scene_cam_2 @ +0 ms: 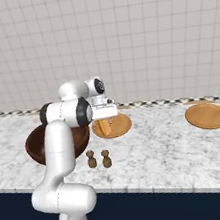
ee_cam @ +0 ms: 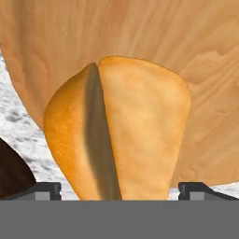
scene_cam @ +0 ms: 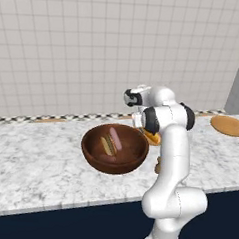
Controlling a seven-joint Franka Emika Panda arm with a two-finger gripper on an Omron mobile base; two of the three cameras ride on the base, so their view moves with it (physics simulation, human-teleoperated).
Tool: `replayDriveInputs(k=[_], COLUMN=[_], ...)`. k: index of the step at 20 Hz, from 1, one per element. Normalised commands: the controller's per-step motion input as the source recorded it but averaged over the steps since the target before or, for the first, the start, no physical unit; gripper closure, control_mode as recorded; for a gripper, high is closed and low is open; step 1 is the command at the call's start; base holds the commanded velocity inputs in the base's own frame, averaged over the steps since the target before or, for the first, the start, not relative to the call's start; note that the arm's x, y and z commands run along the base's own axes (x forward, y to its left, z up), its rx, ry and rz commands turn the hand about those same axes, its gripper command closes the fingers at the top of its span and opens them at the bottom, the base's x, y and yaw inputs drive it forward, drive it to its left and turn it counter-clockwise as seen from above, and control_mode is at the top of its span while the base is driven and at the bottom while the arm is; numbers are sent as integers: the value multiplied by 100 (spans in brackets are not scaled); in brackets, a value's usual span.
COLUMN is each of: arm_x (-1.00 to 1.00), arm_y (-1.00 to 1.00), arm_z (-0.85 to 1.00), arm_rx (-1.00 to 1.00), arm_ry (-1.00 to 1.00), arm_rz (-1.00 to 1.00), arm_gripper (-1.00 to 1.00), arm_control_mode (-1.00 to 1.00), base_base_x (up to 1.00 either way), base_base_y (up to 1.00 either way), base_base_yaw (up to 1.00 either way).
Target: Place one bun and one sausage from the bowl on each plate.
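The bowl (scene_cam: 114,149), large, deep and dark reddish-brown, sits on the grey-white marbled counter (scene_cam: 33,166), to the left of the arm in the left base view. Inside it lie a pink sausage (scene_cam: 115,139) and, just beside it, a tan bun (scene_cam: 107,146); both rest on the bowl's inner floor, side by side.

A flat tan plate (scene_cam_2: 117,126) lies on the counter just right of the bowl in the right base view. On it rests a second bun (ee_cam: 119,130), golden-orange on its crust, with a dark lengthwise slit visible in the hand view. This bun lies on the plate's wooden surface.

A second tan plate (scene_cam_2: 207,115) sits well apart, further right along the counter, near the tiled wall (scene_cam_2: 144,30).

Two small dark brown shakers (scene_cam_2: 99,159) stand upright on the counter in front of the first plate, close beside each other.

The gripper (ee_cam: 119,190) is directly over the bun on the near plate. Its two dark fingertips (ee_cam: 44,190) stand spread to full width, one on each side of the bun, and neither presses on it. The gripper grasps nothing.

No brand, label or legible writing appears on any item.
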Motion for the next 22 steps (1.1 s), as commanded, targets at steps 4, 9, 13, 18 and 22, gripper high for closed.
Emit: replayDriveInputs(k=[4,9,13,18,22], arm_x=[0,-20,-98,-93,-25], arm_y=[-59,-14,28,56,83], arm_z=[85,21,-4,-10,51], arm_rx=[28,15,-1,-5,0], arm_ry=[-6,-37,-93,-81,-45], arm_rz=[2,2,13,5,-11], arm_gripper=[-100,-100,-100,-100,-100], arm_control_mode=[-100,-100,-100,-100,-100], base_base_x=[0,0,0,0,0], base_base_y=[0,0,0,0,0], base_base_yaw=[0,0,0,0,0])
